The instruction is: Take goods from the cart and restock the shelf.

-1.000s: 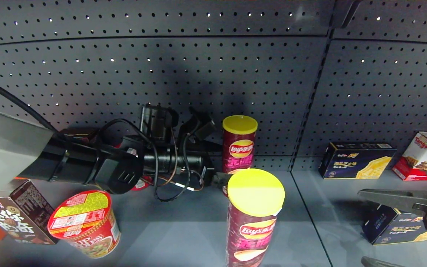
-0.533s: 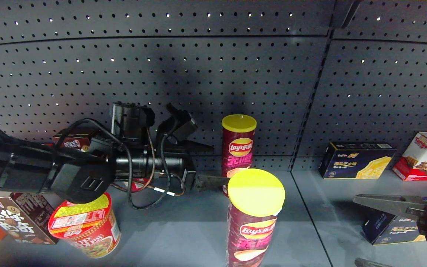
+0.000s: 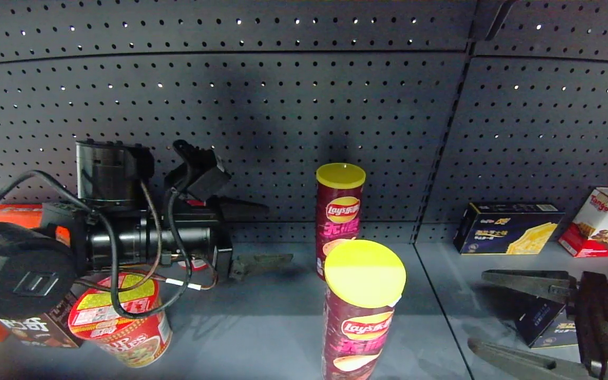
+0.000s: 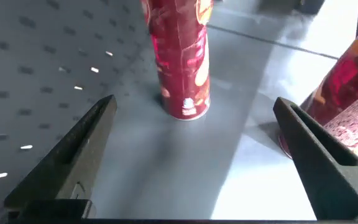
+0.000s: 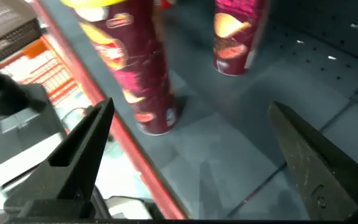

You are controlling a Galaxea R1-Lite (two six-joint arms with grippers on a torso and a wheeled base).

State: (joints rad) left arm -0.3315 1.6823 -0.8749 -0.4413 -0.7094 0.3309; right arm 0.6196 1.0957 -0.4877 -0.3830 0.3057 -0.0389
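Two tall red chip cans with yellow lids stand on the grey shelf (image 3: 262,327): the back can (image 3: 341,211) near the pegboard and the front can (image 3: 363,309) closer to me. My left gripper (image 3: 269,232) hangs open and empty to the left of the back can, apart from it. In the left wrist view its fingers (image 4: 73,162) frame the back can (image 4: 182,62), with the front can (image 4: 353,93) off to one side. My right gripper (image 3: 478,310) is open and empty at the lower right. In the right wrist view it (image 5: 191,109) faces the front can (image 5: 135,68) and the back can (image 5: 238,37).
A red cup of noodles (image 3: 124,322) and a brown box (image 3: 35,330) sit under the left arm, and an orange box (image 3: 3,216) is behind them. A dark blue box (image 3: 504,227) and a red wafer box (image 3: 605,219) stand at the back right. Another blue box (image 3: 552,322) lies beneath the right gripper.
The left arm has drawn back to the left, away from the back can, with its gripper open. The right gripper has come further into view from the lower right.
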